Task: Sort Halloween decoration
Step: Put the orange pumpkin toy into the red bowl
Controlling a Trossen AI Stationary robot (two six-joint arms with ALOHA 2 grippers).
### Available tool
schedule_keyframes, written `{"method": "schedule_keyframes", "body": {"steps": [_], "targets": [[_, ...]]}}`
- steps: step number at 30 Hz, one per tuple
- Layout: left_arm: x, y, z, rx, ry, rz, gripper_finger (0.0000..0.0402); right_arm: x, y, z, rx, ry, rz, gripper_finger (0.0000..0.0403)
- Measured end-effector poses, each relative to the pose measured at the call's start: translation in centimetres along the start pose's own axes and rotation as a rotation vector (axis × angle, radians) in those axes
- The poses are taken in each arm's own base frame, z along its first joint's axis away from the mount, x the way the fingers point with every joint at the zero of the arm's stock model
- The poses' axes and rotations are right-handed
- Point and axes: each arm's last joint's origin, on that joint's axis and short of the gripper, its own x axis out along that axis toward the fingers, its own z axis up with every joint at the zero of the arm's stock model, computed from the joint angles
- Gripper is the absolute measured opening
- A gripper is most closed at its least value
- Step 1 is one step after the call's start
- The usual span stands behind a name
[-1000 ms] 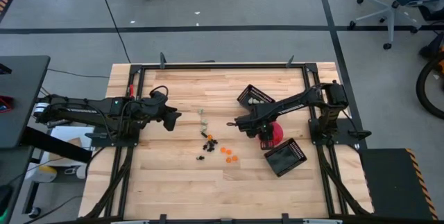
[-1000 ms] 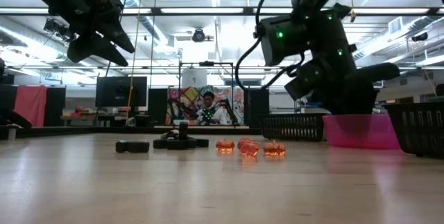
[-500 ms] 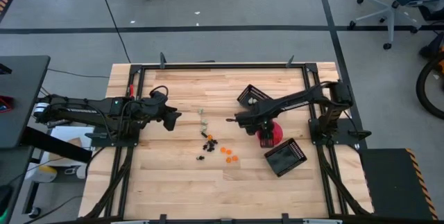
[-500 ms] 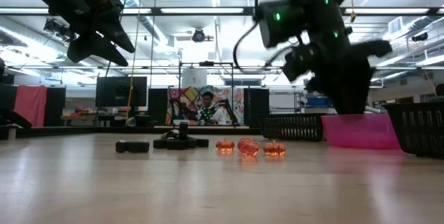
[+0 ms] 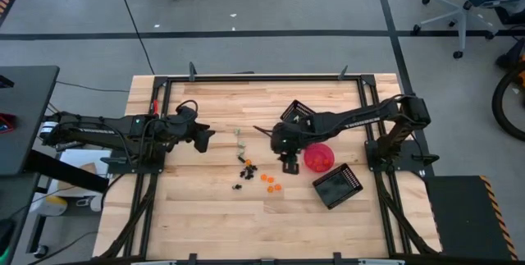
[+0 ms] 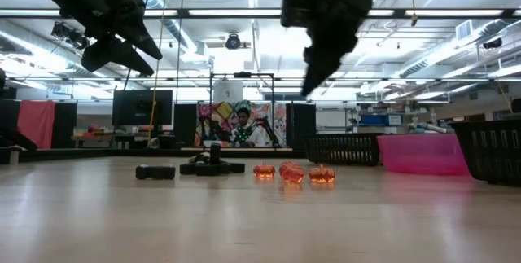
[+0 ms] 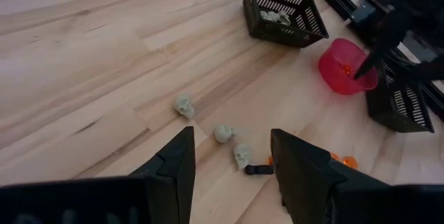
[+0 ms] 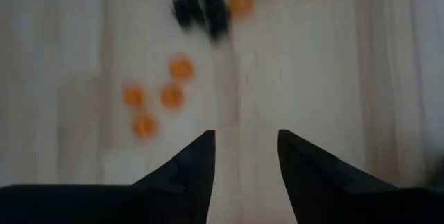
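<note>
The Halloween decoration lies loose at mid-table: orange trinkets (image 5: 270, 182) (image 8: 159, 98), black ones (image 5: 245, 168) (image 6: 203, 167) and pale ones (image 5: 239, 140) (image 7: 223, 133). My right gripper (image 5: 288, 165) (image 8: 246, 135) hangs open above the table between the pink bowl (image 5: 318, 157) and the trinkets, pointing steeply down, with nothing between its fingers. My left gripper (image 5: 207, 138) (image 7: 232, 137) waits open in the air left of the trinkets, its fingers aimed at the pale ones.
One black slatted basket (image 5: 299, 115) at the far right holds pale trinkets (image 7: 276, 16). Another basket (image 5: 338, 186) sits at the near right. The pink bowl has an orange trinket (image 7: 345, 68) inside. Bare wood lies along the near and far sides.
My right gripper has risen from over the pink bowl and swung toward the table's left, toward the loose trinkets, tipping further downward. The trinkets and my left arm have stayed put.
</note>
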Motion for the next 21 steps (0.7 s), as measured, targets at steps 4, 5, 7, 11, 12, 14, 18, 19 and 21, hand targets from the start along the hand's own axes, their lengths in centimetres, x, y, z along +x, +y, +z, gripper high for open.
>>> {"method": "schedule_keyframes", "body": {"steps": [4, 5, 7, 11, 12, 14, 18, 19, 21], "targets": [[0.0, 0.0, 0.0, -0.001, -0.001, -0.001, 0.0162, 0.6, 0.8, 0.7, -0.018, -0.076, 0.023, 0.0175], [0.0, 0.0, 0.0, -0.003, -0.003, -0.004, 0.0162, 0.6, 1.0, 0.7, -0.024, -0.072, 0.027, 0.0182], [0.0, -0.1, 0.1, -0.010, -0.008, -0.009, 0.0162, 1.1, 1.5, 0.8, -0.038, -0.082, 0.036, 0.0197], [0.0, -0.1, 0.1, -0.012, -0.011, -0.012, 0.0162, 1.9, 2.6, 0.4, -0.067, -0.060, 0.022, 0.0227], [0.0, -0.1, 0.1, -0.012, -0.012, -0.013, 0.0162, 2.0, 2.8, 0.3, -0.069, -0.050, 0.020, 0.0232], [0.1, -0.2, 0.2, -0.014, -0.015, -0.016, 0.0162, 2.5, 3.3, 0.2, -0.067, -0.048, 0.028, 0.0240], [0.3, -0.3, 0.1, -0.012, -0.010, -0.010, 0.0162, 3.0, 4.2, 0.0, -0.079, -0.040, 0.020, 0.0245], [0.3, -0.2, 0.0, -0.008, -0.002, -0.002, 0.0162, 3.0, 4.3, -0.1, -0.084, -0.036, 0.014, 0.0245], [0.6, -0.4, 0.0, -0.008, -0.003, -0.003, 0.0162, 3.0, 4.5, -0.1, -0.100, -0.043, 0.011, 0.0245]]}}
